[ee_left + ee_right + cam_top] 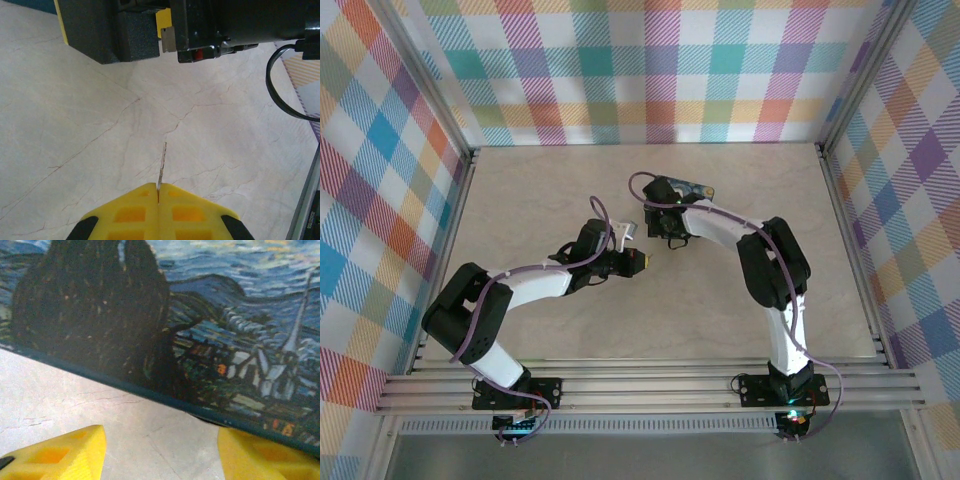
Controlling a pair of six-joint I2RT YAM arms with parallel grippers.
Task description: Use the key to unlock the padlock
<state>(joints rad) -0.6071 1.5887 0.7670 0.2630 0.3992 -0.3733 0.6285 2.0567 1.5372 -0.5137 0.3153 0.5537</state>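
Two arms are bolted at the near edge of one pale, marble-veined counter (720, 320), which is closed in by three plaid walls (640, 70). The left arm (520, 290) reaches in toward the middle and the right arm (775, 265) bends across toward it, so the two wrists sit near each other above the counter. The left gripper (158, 194) has its jaws clenched. Its two yellow fingertips (132, 212) press flat together, with one key (161, 167) pinched in the seam between them. The key is seen edge-on as a thin silver blade sticking out ahead of the tips, over bare counter and apart from everything beyond it. At the top of the left wrist view hangs the black hardware of the right arm, with one black cable (270, 85) looping at its right side. The right gripper (161, 442) has its jaws released: its two yellow fingers (65, 452) stand well apart, with bare counter between them and nothing grasped. Directly ahead of them lies one rectangular tin (225, 315) painted with a starry-night scene of a dark cypress and a village. Its lower edge runs just beyond the fingers. The finger at the right of that view reaches up to the tin's edge, but I cannot tell whether it touches.
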